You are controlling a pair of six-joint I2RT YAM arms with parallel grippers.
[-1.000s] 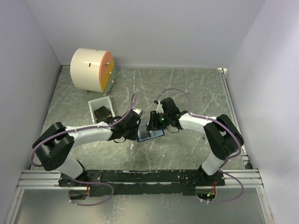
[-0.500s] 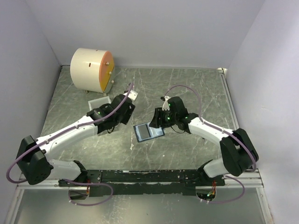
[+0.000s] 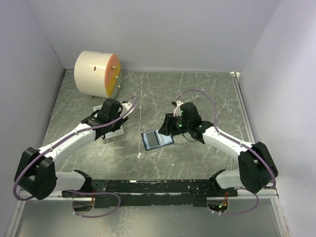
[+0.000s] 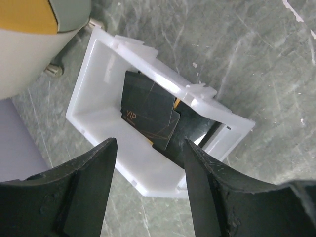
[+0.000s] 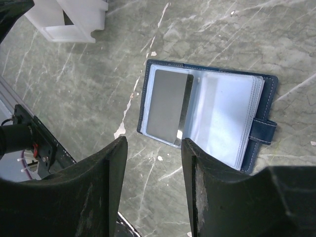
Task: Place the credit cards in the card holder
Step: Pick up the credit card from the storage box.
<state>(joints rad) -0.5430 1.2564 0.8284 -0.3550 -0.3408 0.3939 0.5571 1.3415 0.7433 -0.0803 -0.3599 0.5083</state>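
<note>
Pale purple walls (image 3: 148, 29) are standing around a green-grey counter (image 3: 207, 94) with white streaks. At the back left a cream drum (image 3: 94, 74) with an orange face is sitting. The left gripper (image 4: 150, 143) is hanging open and empty over a white tray (image 4: 98, 123) holding a dark VIP card (image 4: 148, 116). In the middle the card holder (image 5: 222, 113) is lying open, a grey card (image 5: 168, 106) in its left pocket. The right gripper (image 5: 154, 142) is hanging open and empty above it.

You're looking at a grey-green marbled tabletop (image 3: 197, 94), boxed by plain pale lilac walls (image 3: 163, 34) left, back and right; a metal rail (image 3: 39, 189) spans the frame's bottom.
</note>
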